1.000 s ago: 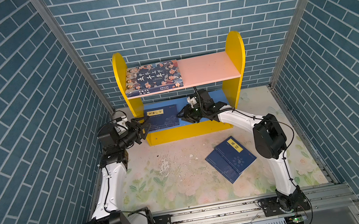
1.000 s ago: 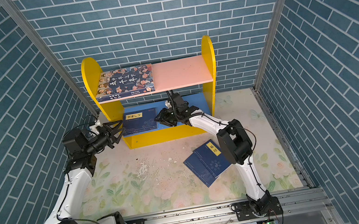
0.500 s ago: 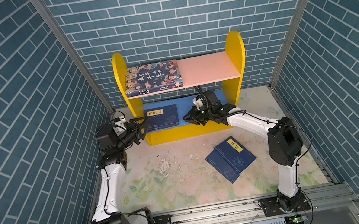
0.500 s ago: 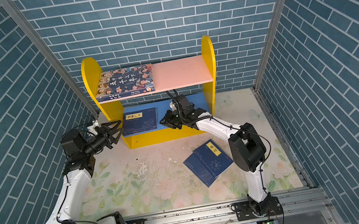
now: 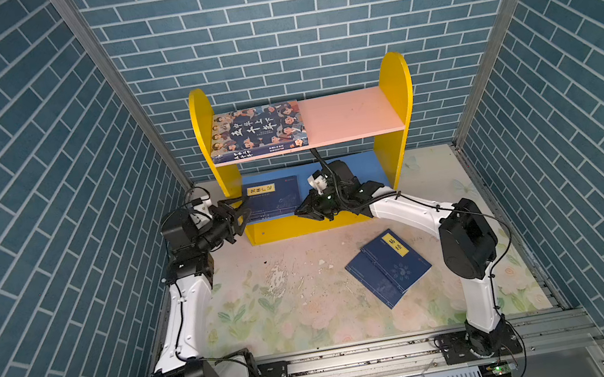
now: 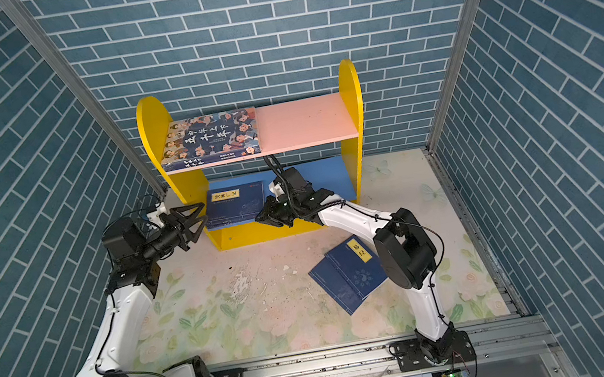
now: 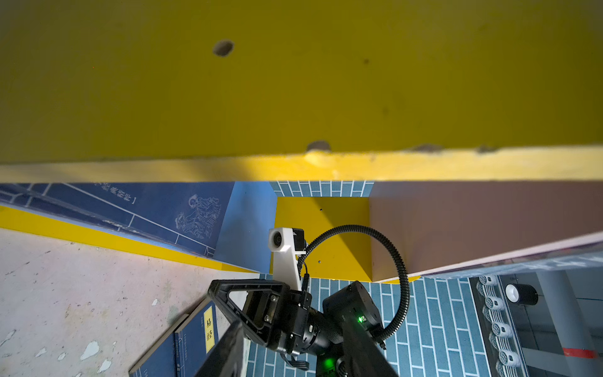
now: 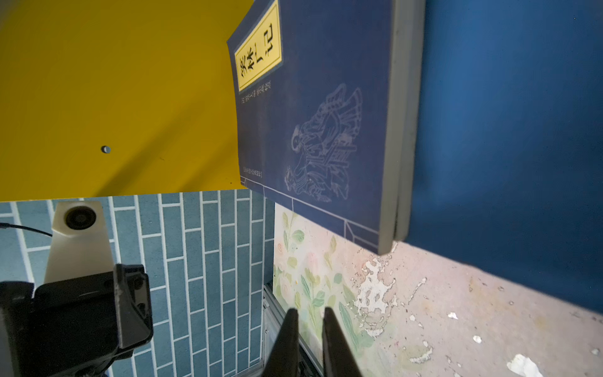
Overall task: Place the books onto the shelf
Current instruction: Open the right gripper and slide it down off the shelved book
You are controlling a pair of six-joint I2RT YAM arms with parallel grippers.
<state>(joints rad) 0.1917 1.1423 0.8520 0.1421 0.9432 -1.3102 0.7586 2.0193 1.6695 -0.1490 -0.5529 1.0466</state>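
Just beside right gripper [image 5: 300, 211]: two blue books [image 5: 273, 198] on shelf [image 5: 397, 100] | its tips nearly together, empty | left gripper [image 6: 199, 217]: fingers apart, empty

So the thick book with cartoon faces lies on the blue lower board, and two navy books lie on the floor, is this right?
Not quite. The thick book lies on the pink upper board, at its left end, as both top views show. The two navy books do lie on the floor.
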